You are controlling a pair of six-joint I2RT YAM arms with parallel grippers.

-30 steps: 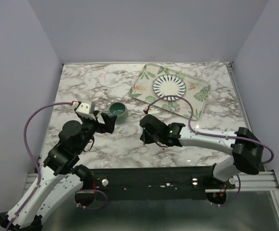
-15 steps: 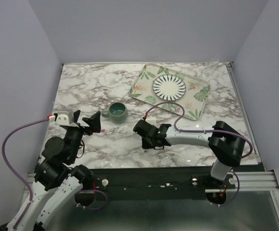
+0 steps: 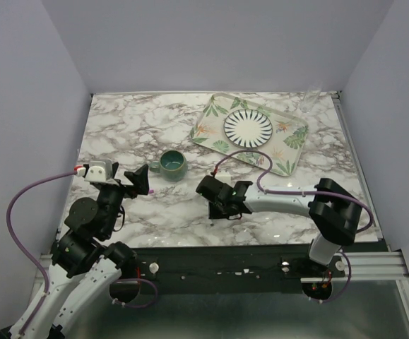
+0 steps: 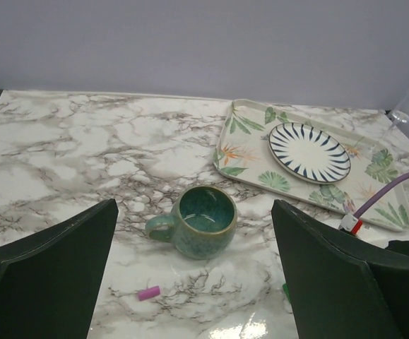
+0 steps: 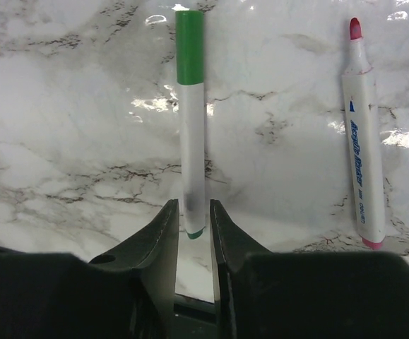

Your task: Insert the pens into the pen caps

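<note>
In the right wrist view a whitish pen (image 5: 192, 148) with the green cap (image 5: 189, 46) on its far end lies on the marble. My right gripper (image 5: 191, 208) is part open at that pen's near end. A second whitish pen (image 5: 360, 134) with a bare pink tip lies to the right, apart from the fingers. The pink-purple cap (image 4: 147, 292) lies loose in front of the green mug (image 4: 203, 220) and also shows in the top view (image 3: 150, 191). My left gripper (image 4: 197, 282) is open and empty above it. In the top view my right gripper (image 3: 217, 201) hides both pens.
The green mug (image 3: 172, 164) stands left of centre. A leaf-patterned tray (image 3: 289, 152) with a striped plate (image 3: 248, 128) sits at the back right. A clear glass object (image 3: 310, 99) stands at the far right back. Purple cables loop from both wrists.
My left arm has drawn back to the left, away from the mug. My right gripper has moved down to the green-capped pen. My right gripper is still moving.
</note>
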